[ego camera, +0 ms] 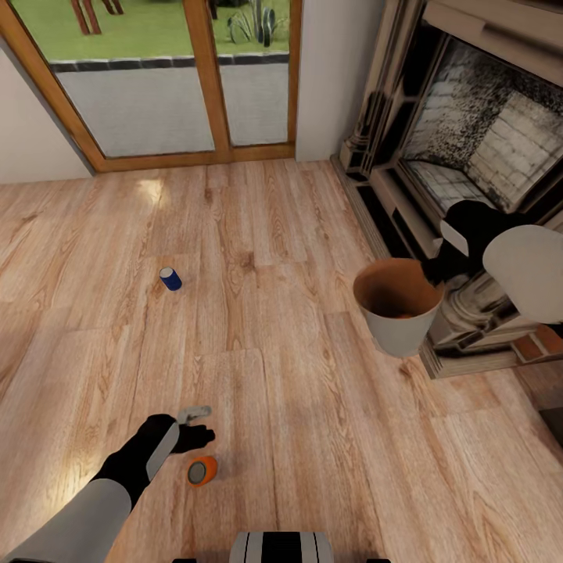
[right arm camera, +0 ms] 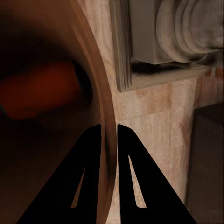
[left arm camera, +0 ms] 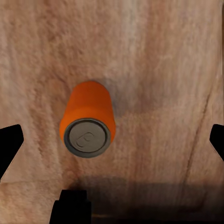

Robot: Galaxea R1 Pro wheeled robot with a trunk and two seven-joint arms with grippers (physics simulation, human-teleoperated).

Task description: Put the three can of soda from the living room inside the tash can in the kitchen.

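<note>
Left pincer [ego camera: 200, 426] low over plank floor [ego camera: 313, 438], fingers spread wide, nothing between them. Orange can [ego camera: 202, 471] standing upright on floor just beside it; in left wrist view same can [left arm camera: 87, 119] shows grey top, clear of both fingers. Blue can [ego camera: 170, 278] farther off, on floor, well apart. Right pincer [right arm camera: 108, 140] pinching rim of trash can [ego camera: 397, 327], held off floor near fireplace [ego camera: 477, 141]; orange shape [right arm camera: 39, 91] inside. Glass doors [ego camera: 180, 78] beyond.

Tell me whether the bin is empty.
Not empty: the bin held by the right tool shows an orange can inside.
</note>
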